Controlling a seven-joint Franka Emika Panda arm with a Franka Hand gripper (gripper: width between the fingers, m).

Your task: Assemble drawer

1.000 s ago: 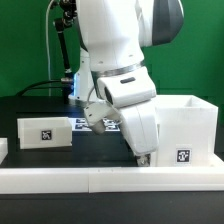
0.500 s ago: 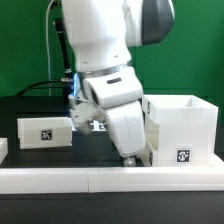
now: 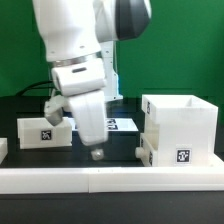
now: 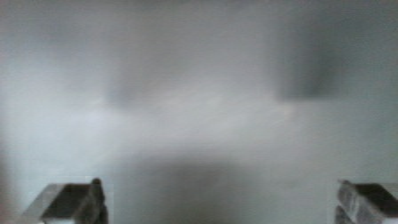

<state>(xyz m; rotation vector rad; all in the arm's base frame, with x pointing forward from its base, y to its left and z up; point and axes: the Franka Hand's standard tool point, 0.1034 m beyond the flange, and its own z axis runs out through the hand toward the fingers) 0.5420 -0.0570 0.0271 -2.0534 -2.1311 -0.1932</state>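
Note:
The tall white case of the drawer stands at the exterior view's right, with a square tag low on its front. One small white tray with a tag sits at the exterior view's left. The drawer's small round white handle is low on the case's left side. My gripper points down over the dark table between the tray and the case, touching neither. In the wrist view my gripper is open and empty, its fingertips wide apart before a blurred pale surface.
The long low white border rail runs along the table's front edge. The marker board lies flat behind the arm. A green wall and a dark cable are at the back.
The arm has swung from beside the case toward the exterior view's left. The gripper now hangs over the table's middle and the case's left side is uncovered.

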